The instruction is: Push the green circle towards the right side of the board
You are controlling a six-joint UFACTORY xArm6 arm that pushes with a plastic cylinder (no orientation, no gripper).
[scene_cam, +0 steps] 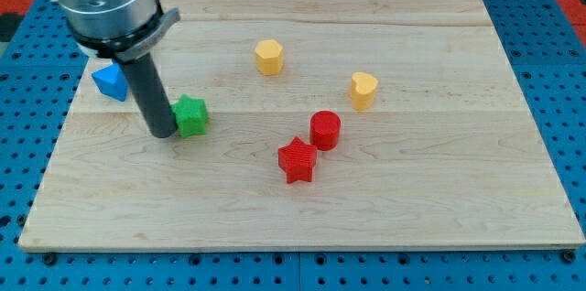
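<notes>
Although the task named a green circle, the only green block point(191, 115) on the board looked more like a star with stubby points, and it sat in the board's left half, a little above mid-height. Being squat and roughly as wide as it was deep, it had no long axis I could make out and pointed no particular way. My tip point(162, 132) stood against its left flank, touching or very nearly so, which put the block directly to the view's right of the rod; a push along that line would, I judged, carry it toward the right edge. The rod had nothing to open or close, so it gripped nothing and could only shove. Behind the rod, to the view's left, lay a blue block point(111, 80), partly hidden. Farther right, roughly along the push line but slightly lower, waited a red cylinder point(325, 129) and a red star point(297, 160), touching each other. Two yellow blocks, one point(268, 56) near the top centre and one point(363, 89) farther right, sat above that line.
</notes>
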